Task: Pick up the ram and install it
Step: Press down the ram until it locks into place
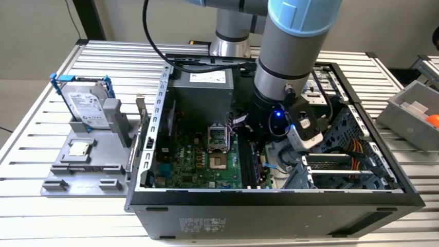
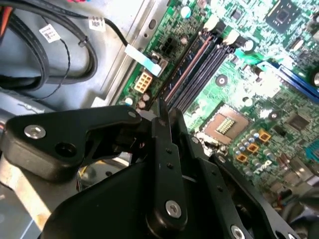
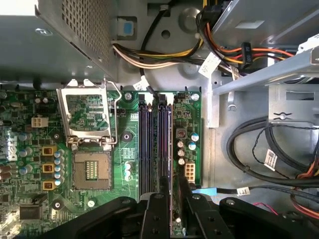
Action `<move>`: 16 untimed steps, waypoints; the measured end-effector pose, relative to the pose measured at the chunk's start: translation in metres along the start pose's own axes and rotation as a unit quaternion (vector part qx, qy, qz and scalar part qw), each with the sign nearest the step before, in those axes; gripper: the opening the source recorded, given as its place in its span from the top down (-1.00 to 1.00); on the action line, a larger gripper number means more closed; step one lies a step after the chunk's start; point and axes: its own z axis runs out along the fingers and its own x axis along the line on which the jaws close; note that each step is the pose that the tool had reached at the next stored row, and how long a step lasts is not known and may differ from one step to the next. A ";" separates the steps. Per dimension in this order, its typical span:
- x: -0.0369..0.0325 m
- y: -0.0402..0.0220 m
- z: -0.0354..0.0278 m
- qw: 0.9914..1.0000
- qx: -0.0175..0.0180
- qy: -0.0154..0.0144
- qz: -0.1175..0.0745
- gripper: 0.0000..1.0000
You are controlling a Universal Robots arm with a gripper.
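My gripper (image 1: 259, 154) reaches down into the open computer case (image 1: 274, 198), over the motherboard (image 1: 199, 159). In both wrist views its black fingers (image 3: 155, 214) are open around the ram (image 3: 174, 209), a thin stick seen edge-on. A narrow end of the ram (image 2: 160, 108) pokes out beyond the fingertips. The gripper (image 3: 173, 188) does not hold it; it stands lined up along the long black memory slots (image 3: 149, 144), in the slot nearest the board's edge. From the second wrist view the gripper (image 2: 164, 119) sits at the near end of the slots (image 2: 194, 64).
Beside the slots sits the open CPU socket (image 3: 92, 169). A grey power supply (image 3: 50, 35) and cable bundles (image 3: 259, 149) crowd the case. Outside, a silver hard drive in a blue frame (image 1: 86, 105) stands on a grey fixture (image 1: 89, 159). A grey bin (image 1: 415, 110) is at the exterior view's right.
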 end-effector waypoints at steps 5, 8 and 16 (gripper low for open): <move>0.0000 -0.0002 -0.0002 1.000 0.000 0.000 0.000 1.00; -0.0001 -0.0013 -0.0008 1.000 0.000 0.000 0.000 1.00; -0.0001 -0.0014 -0.0009 1.000 0.000 0.000 0.000 1.00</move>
